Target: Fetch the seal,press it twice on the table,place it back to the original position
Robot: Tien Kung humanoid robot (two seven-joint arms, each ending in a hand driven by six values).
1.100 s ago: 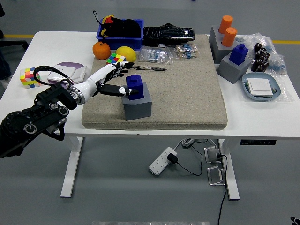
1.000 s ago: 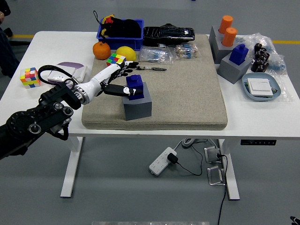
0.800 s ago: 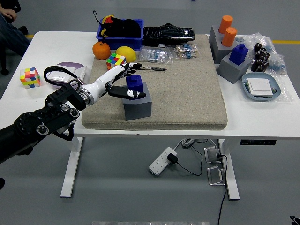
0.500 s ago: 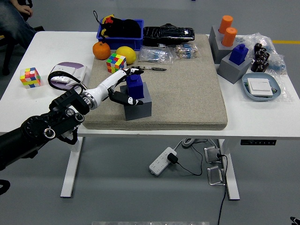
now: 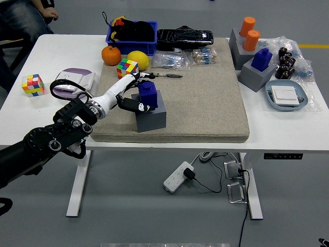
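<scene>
A blue seal (image 5: 148, 94) stands on a grey block (image 5: 152, 116) on the left part of the beige mat (image 5: 205, 98). My left hand (image 5: 138, 92), white with black fingers, reaches in from the left and wraps the seal. Its thumb lies against the seal's front near the base, and the other fingers (image 5: 144, 77) curl round behind its top. The seal still sits on the block. My right arm is out of the picture.
A second blue seal (image 5: 262, 57) on a grey block and two orange cylinders (image 5: 250, 32) stand at the back right, beside a blue tray (image 5: 303, 103). Behind my hand are a colour cube (image 5: 127, 67), lemon (image 5: 138, 58), orange (image 5: 111, 55) and blue bin (image 5: 131, 45). A person's legs (image 5: 20, 18) show top left.
My left arm has lowered a little and the hand closed round the blue seal. A person has come further into view at the top left.
</scene>
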